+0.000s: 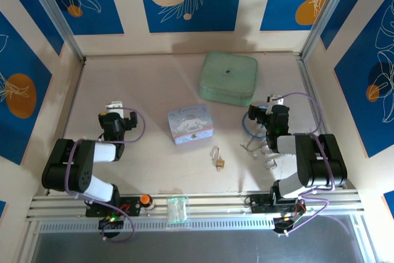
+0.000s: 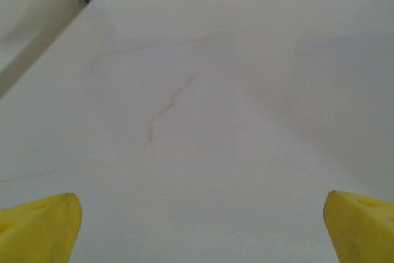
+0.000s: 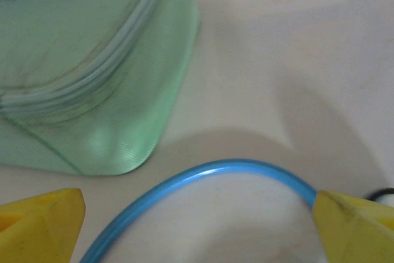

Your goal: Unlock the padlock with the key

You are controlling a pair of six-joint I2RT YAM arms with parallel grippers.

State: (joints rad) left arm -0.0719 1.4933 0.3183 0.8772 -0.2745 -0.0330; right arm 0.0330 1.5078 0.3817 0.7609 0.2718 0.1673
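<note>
Low in the middle of the top view, just below the pastel tin (image 1: 190,124), the padlock (image 1: 218,159) lies flat on the table (image 1: 141,78), well apart from both grippers. The left gripper (image 2: 197,232) hangs over bare table at the left of that view, its yellow fingertips (image 2: 40,226) spread wide with nothing between them. The right gripper (image 3: 197,226) sits at the right, near the green case (image 3: 92,60). Its fingers are spread just as wide, and a blue cord (image 3: 209,173) arcs across the gap between them.

Some small silvery bits (image 1: 261,151) lie just below the right gripper in the top view. The key may be among them, but they are too small to tell apart.

The cord looks like the nearest trouble: if the right fingers come together or drop where they are, they could pinch or drag it (and anything tangled with it).

The key is the next worry. A thin piece lying flat gives the pads little to catch, so a poor approach would likely push it along the table rather than lift it.

The padlock is loose too. Unless the left gripper pins it first, pressing the key at the keyhole would probably just make it skid or spin.

Neither wrist camera looks at the lock now, so a misaimed reach is a fair risk.
</note>
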